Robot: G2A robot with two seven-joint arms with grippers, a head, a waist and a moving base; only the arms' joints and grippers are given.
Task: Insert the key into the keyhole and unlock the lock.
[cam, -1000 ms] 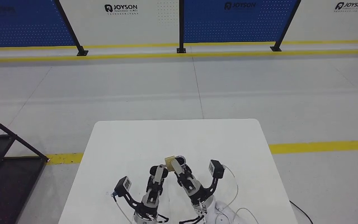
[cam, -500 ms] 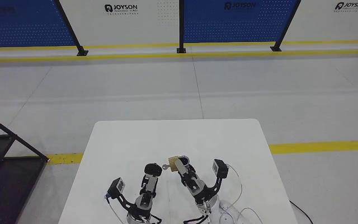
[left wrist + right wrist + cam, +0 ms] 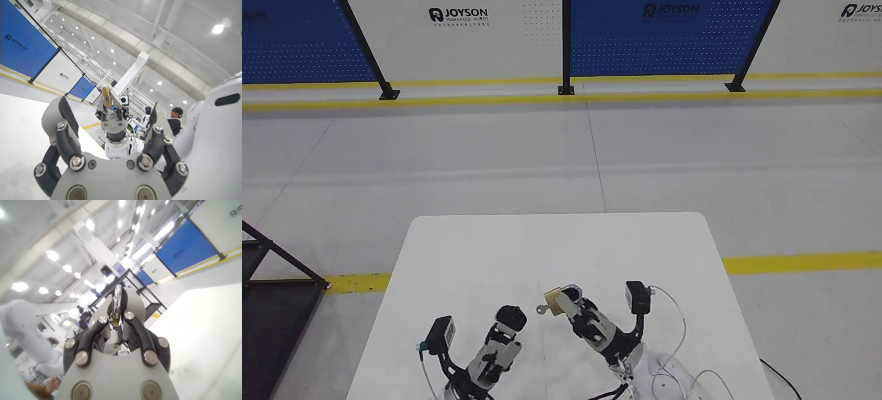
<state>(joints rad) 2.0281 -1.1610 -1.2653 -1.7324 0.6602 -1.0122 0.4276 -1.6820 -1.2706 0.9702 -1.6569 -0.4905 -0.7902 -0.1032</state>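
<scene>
The right gripper pinches the lock above the tabletop, near its front edge. The key sticks out of the lock. The left gripper is beside it, fingers spread, empty.

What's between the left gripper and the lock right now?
In the top view, only the key, sticking out of the lock toward the left gripper; below the gap is bare white table.
</scene>
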